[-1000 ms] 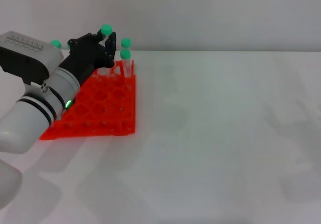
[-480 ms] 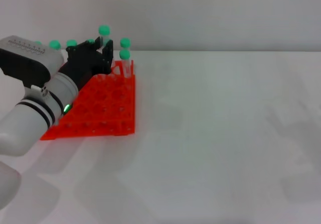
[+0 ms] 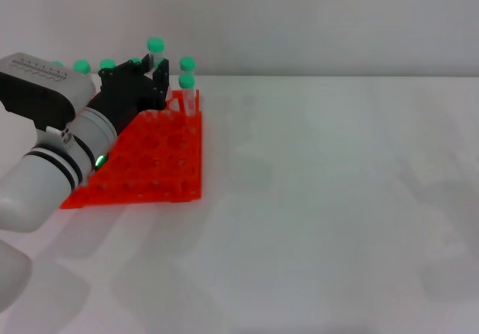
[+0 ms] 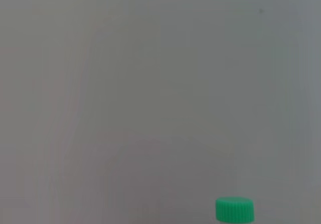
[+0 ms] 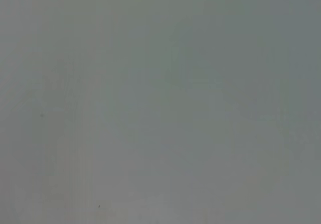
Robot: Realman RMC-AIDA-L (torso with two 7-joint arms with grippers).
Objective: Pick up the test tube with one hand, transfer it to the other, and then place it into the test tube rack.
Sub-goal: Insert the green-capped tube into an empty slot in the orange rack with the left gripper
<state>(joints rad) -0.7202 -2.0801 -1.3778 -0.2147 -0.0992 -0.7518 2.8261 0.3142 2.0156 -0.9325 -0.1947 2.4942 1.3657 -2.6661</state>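
Observation:
The orange-red test tube rack stands on the white table at the left. My left gripper hovers over the rack's far rows, and its black fingers are shut on a clear test tube whose green cap sticks up above them. The tube is upright over the back of the rack; its lower end is hidden behind the fingers. A green cap shows in the left wrist view. My right gripper is out of view, and the right wrist view shows only a plain grey surface.
Two more green-capped tubes stand in the rack's far right corner. Other green caps show behind my left arm. The white table stretches to the right of the rack, with a grey wall behind.
My left gripper has shifted a little left and down with the tube over the last second, uncovering more green caps behind it. In the last half second it has hardly moved.

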